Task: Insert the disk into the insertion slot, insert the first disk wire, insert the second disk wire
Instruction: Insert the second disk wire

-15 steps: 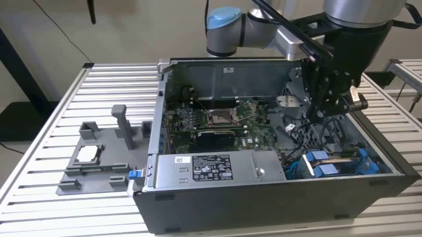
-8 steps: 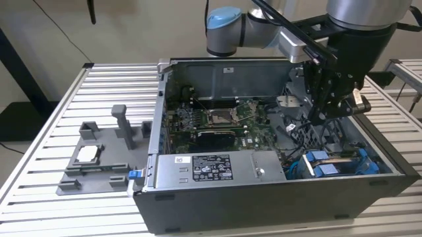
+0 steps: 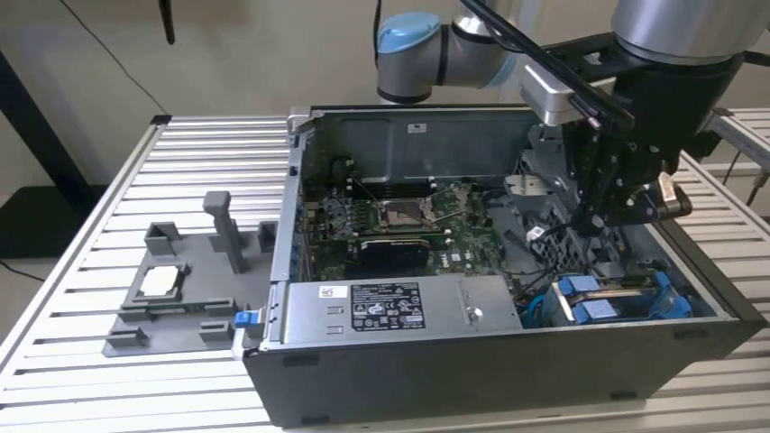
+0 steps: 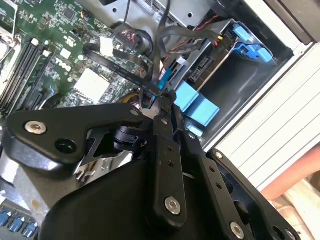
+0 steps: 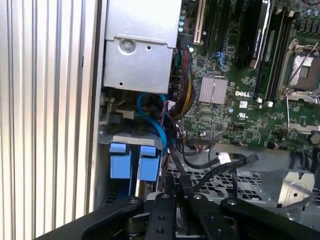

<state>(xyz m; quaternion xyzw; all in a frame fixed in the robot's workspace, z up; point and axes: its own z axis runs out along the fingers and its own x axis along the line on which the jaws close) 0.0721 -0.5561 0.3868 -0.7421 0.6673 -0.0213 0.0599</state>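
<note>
**Disk seated in its cage, fingers pinched on a wire above it**

Going left to right in the exterior view: on the slatted metal bench (image 3: 96,298) lies a grey fixture tray (image 3: 180,293), at about nine o'clock from the open computer case (image 3: 506,370). The tray holds a small silver-and-white part in one recess and several upright grey posts.

Inside the case, the grey power-supply box (image 3: 398,307) sits along the near wall at six o'clock, with the green motherboard (image 3: 398,221) behind it at the centre.

Further right, at about four o'clock in the case, stands the insertion slot (image 3: 536,311), a grey metal cage. The disk (image 3: 596,302) is already inside it, its blue carrier tabs showing at the open end; the same tabs appear in both wrist views (image 4: 197,102) (image 5: 132,160).

The arm comes down from two o'clock, and the gripper (image 3: 590,221) hangs inside the case just above and behind the cage. In the second wrist view the fingers (image 4: 167,100) are pressed together on a flat black wire (image 4: 120,62), which loops away over the motherboard. In the first wrist view a black wire (image 5: 175,155) rises from the fingertips beside the blue tabs, near a bundle of blue and coloured cables (image 5: 160,112).
</note>
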